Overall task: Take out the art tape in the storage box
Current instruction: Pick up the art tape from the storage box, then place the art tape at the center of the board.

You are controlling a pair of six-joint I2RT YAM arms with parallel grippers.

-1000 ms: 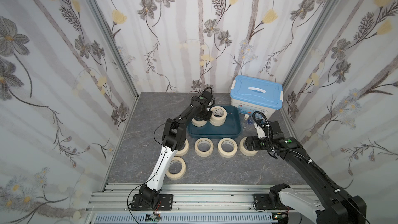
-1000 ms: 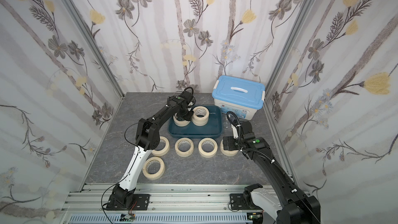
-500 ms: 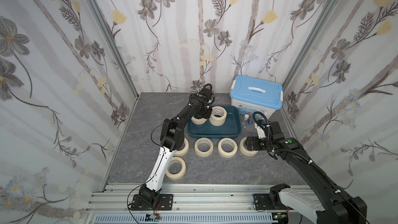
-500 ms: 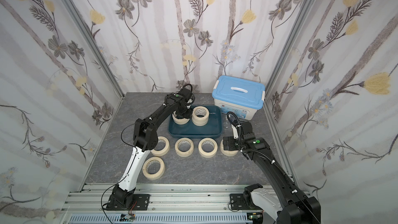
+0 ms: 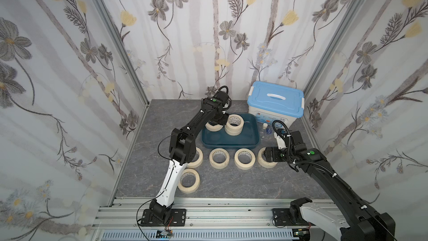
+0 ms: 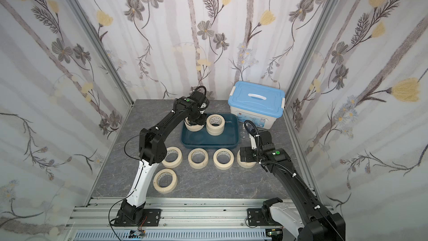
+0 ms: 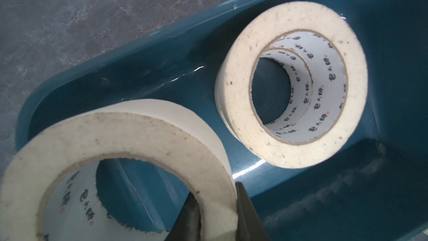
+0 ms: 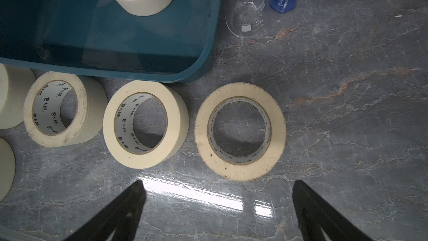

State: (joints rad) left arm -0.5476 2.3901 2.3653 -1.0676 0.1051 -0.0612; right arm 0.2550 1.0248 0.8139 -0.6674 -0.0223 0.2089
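The storage box (image 5: 229, 145) is a shallow teal tray at the back middle of the table, seen in both top views. Its back left corner holds one art tape roll (image 7: 115, 135), with my left gripper (image 7: 217, 212) shut on the roll's wall, one finger inside the ring and one outside. A stack of two rolls (image 5: 234, 125) stands beside it in the tray. My right gripper (image 8: 218, 184) hangs open just above the table. It is next to the rightmost roll (image 8: 240, 172) of the row in front of the tray.
Several rolls lie on the table in front of the tray (image 6: 208, 146), one (image 5: 190, 180) nearer the front rail. A white bin with a blue lid (image 5: 275, 103) stands at the back right. A glass flask (image 8: 246, 15) and a blue-based glass (image 8: 283, 1) stand between tray and bin.
My left arm has shifted slightly to the left, still gripping the same roll in the tray. The right arm and the rolls on the table have not moved.
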